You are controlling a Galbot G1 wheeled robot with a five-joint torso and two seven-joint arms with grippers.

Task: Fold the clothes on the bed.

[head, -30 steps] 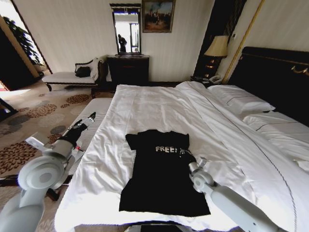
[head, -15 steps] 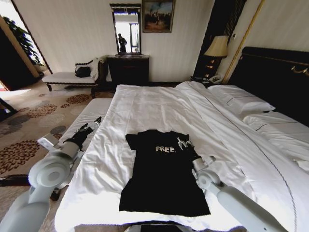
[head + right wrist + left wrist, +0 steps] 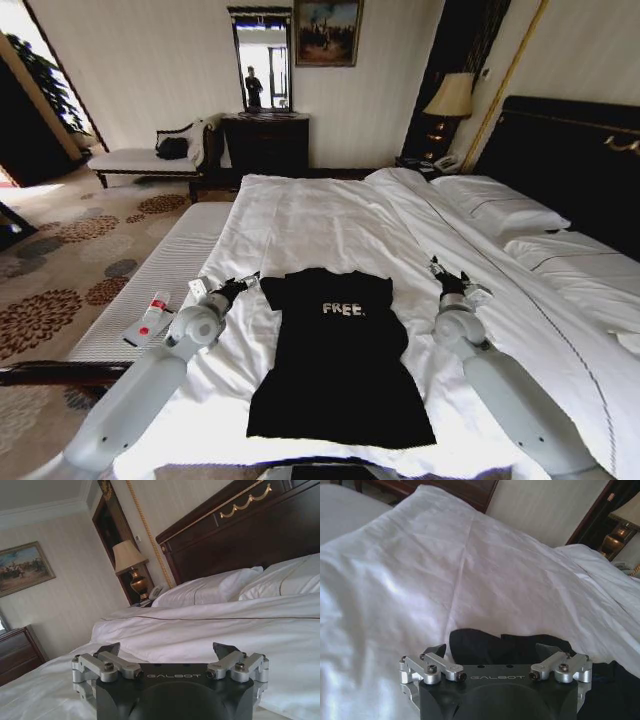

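The left tool has swung inward and the right tool outward since the earlier frame. From the head view, the left tool (image 3: 240,283) sits just beside the left sleeve of the black soft-fabric T-shirt (image 3: 338,360), flat on the large white-sheeted bed (image 3: 320,220); the right tool (image 3: 447,275) hovers apart, right of it. Left wrist view: fingers spread, over the sleeve (image 3: 490,647). Right wrist view: fingers spread, facing white pillows (image 3: 210,587).

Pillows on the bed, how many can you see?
2. One pillow lies nearer the lamp, the other pillow beside it, both against the dark headboard. More could be hidden past the picture's edge.
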